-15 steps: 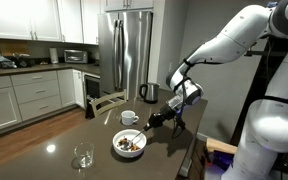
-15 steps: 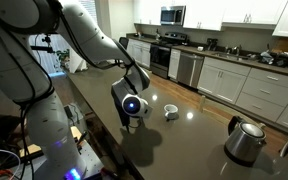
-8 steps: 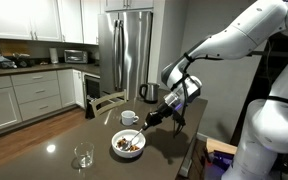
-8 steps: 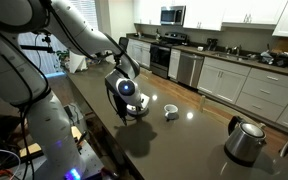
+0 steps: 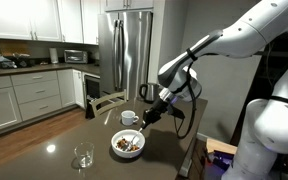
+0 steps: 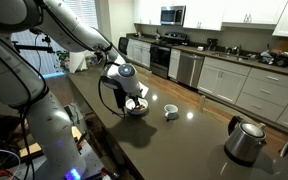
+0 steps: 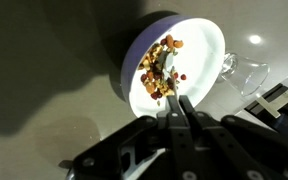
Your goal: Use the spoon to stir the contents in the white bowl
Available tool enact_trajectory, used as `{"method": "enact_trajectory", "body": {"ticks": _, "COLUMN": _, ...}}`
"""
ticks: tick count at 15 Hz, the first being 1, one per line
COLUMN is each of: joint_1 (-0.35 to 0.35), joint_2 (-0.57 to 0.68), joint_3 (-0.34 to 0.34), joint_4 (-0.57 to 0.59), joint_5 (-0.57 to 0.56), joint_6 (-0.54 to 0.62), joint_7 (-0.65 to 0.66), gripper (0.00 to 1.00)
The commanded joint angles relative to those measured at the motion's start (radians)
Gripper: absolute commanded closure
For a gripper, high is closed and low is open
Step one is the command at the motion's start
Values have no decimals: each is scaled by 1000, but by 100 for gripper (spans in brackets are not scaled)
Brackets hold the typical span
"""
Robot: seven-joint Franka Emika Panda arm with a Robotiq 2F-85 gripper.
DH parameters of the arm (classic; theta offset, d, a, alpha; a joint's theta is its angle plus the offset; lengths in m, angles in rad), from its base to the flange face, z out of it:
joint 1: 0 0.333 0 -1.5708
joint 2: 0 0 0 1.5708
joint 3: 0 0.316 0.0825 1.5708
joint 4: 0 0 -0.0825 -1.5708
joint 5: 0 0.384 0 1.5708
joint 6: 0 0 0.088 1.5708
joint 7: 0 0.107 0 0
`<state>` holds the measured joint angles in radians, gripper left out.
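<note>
Over the last 1 second I've moved the gripper only a little. The gripper now hangs above the white bowl on the dark counter, clamped tight on the spoon, so stirring looks underway. The wrist view and one exterior view show its tip among the contents. In the other exterior view that's too small to tell.

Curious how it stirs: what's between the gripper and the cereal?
A spoon, held in the gripper, reaching into the cereal; the wrist view shows it.
</note>
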<state>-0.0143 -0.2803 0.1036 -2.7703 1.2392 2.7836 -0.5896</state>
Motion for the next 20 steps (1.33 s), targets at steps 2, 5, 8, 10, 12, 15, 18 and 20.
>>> {"method": "enact_trajectory", "body": {"ticks": 2, "joint_1": -60, "joint_2": -48, "joint_3": 55, "joint_4": -18, "joint_5": -270, "joint_6": -27, "joint_7": 278, "gripper": 95}}
{"method": "enact_trajectory", "body": {"ticks": 5, "joint_1": -125, "joint_2": -91, "joint_3": 103, "joint_4": -14, "joint_5": -436, "joint_6": -79, "joint_7": 433, "gripper": 95}}
{"method": "enact_trajectory", "body": {"ticks": 8, "joint_1": -189, "joint_2": -160, "joint_3": 148, "joint_4": -14, "joint_5": -580, "joint_6": -172, "joint_7": 575, "gripper": 95}}
{"method": "enact_trajectory", "body": {"ticks": 10, "joint_1": -211, "joint_2": -225, "joint_3": 165, "joint_4": -16, "joint_5": -634, "joint_6": -246, "joint_7": 636, "gripper": 95}}
{"method": "enact_trajectory", "body": {"ticks": 12, "joint_1": -224, "joint_2": -289, "joint_3": 179, "joint_4": -15, "joint_5": -670, "joint_6": -317, "joint_7": 685, "gripper": 95}}
{"method": "enact_trajectory", "body": {"ticks": 15, "joint_1": -228, "joint_2": -361, "joint_3": 200, "joint_4": -12, "joint_5": -702, "joint_6": -390, "joint_7": 743, "gripper": 95}}
{"method": "enact_trajectory", "body": {"ticks": 18, "joint_1": -207, "joint_2": -338, "joint_3": 186, "joint_4": -4, "joint_5": -675, "joint_6": -366, "joint_7": 711, "gripper": 95}}
{"method": "enact_trajectory", "body": {"ticks": 20, "joint_1": -208, "joint_2": -349, "joint_3": 189, "joint_4": -8, "joint_5": -677, "joint_6": -369, "joint_7": 716, "gripper": 95}}
